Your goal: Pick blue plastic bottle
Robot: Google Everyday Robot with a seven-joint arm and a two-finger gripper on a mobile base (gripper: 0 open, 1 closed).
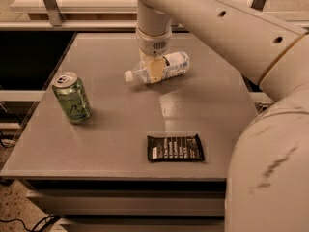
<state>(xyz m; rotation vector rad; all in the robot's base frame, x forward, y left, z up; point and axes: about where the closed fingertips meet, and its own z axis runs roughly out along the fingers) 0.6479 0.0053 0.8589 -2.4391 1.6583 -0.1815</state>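
Camera view: the bottle (176,64) lies on its side near the desk's (120,129) far edge, about midway along it, white cap pointing toward the left edge. The gripper (155,67) reaches straight down over the bottle's middle and clamps it. One tan finger (155,72) crosses its near side (the other is hidden behind). A green can (72,98) stands near the left edge. A dark packet (175,148) lies by the near edge.

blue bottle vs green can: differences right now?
The blue plastic bottle lies on its side; the green can stands upright. The bottle is clear with a white cap; the can is opaque green. The end effector sits over the bottle's middle; the can stands apart, untouched. Both are drink containers over the same grey table.
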